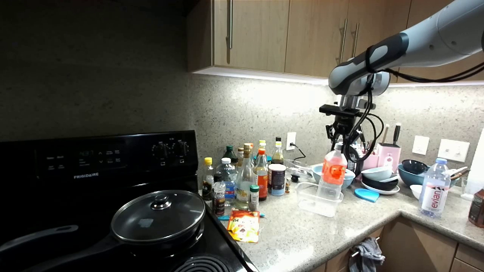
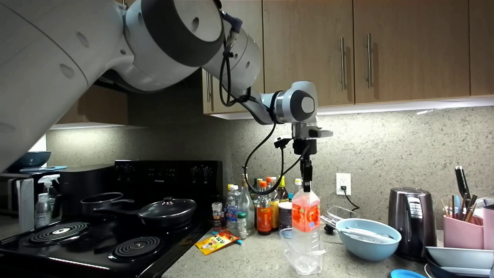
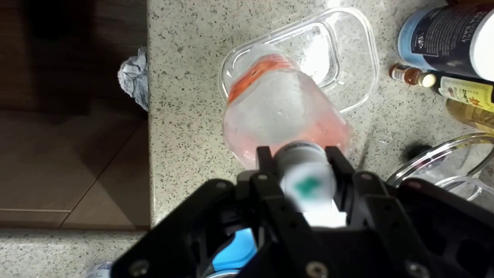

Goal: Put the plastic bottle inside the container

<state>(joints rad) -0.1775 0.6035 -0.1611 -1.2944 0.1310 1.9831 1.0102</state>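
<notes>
Closest to the wrist camera is the black gripper (image 3: 298, 154). Its jaws squeeze the top of the orange-labelled plastic bottle (image 3: 279, 102). In an exterior view the bottle is nearly upright, its bottom over or in the right end of the clear plastic container (image 1: 313, 206). I can't tell if it touches the floor inside. The job now looks like setting it down. Go slowly and straight, since a tall bottle could tip over. Let go only when it sits flat, then lift straight up.
</notes>
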